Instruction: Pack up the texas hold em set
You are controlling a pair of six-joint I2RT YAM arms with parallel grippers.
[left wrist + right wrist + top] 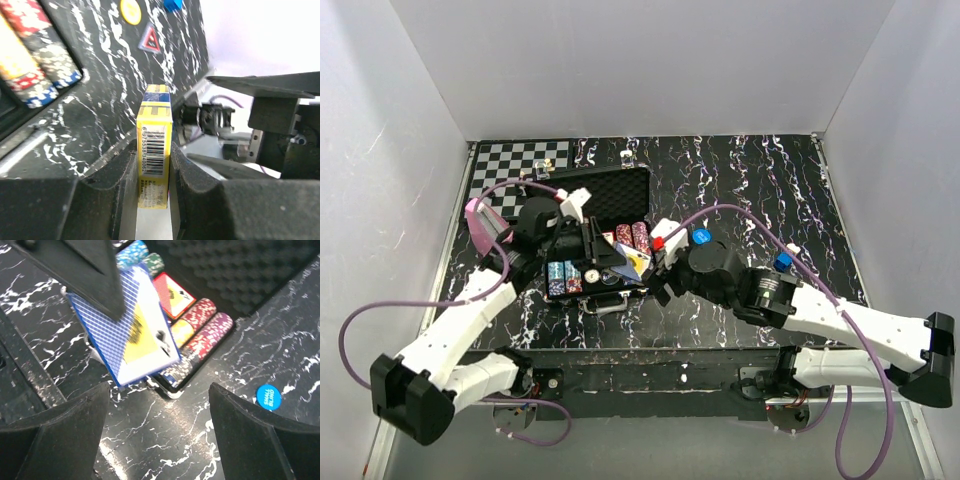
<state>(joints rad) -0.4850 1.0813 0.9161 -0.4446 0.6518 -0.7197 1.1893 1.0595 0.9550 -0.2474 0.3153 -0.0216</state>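
The black ribbed rectangular briefcase (608, 195) of the hold'em set is lying open at the middle of the black, white-veined desk (750, 180). Its grey foam lining (240, 270) is showing in the lid standing at the briefcase's far side, and rows of multicoloured chips (200, 335) and a red card deck (172, 295) are sitting in its tray. A blue-and-yellow boxed card deck (135, 335) is hanging tilted over the briefcase's front right corner. The left gripper (154, 160) is holding it, its jaws pressing on the box's two broad faces. The right gripper (157, 405) is hovering just off that same corner, its jaws standing wide apart and gripping nothing. A small blue round button (268, 396) is lying on the desk to the right of the briefcase.
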